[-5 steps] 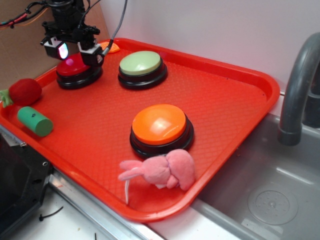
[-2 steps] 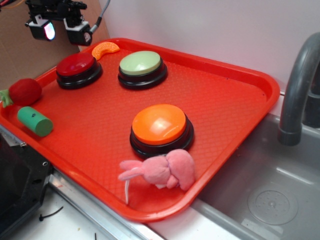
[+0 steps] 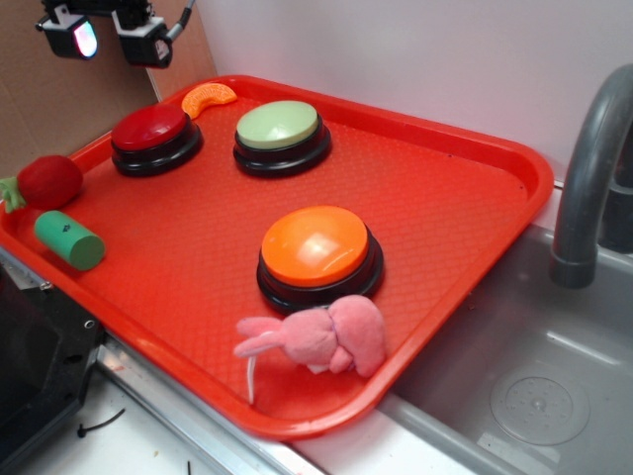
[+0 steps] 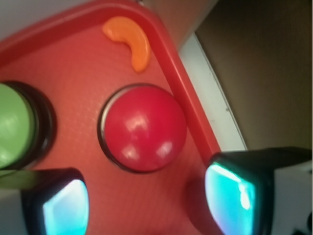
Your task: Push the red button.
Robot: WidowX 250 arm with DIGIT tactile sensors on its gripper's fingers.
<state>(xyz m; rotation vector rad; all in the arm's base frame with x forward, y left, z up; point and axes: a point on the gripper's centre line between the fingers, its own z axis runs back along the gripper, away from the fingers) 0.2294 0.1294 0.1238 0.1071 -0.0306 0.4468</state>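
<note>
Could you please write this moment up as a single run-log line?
phase: lifting off after press | pincer: open, empty, above tray's back-left corner | red button: untouched now, clear below pincer | other buttons: not contacted

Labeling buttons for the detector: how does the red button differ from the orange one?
The red button is dark red and smaller; the orange button is bright orange and larger. Red sits at the tray's back left by the orange slice; orange sits near the front, beside the pink plush. Both are domes on black round bases.
</note>
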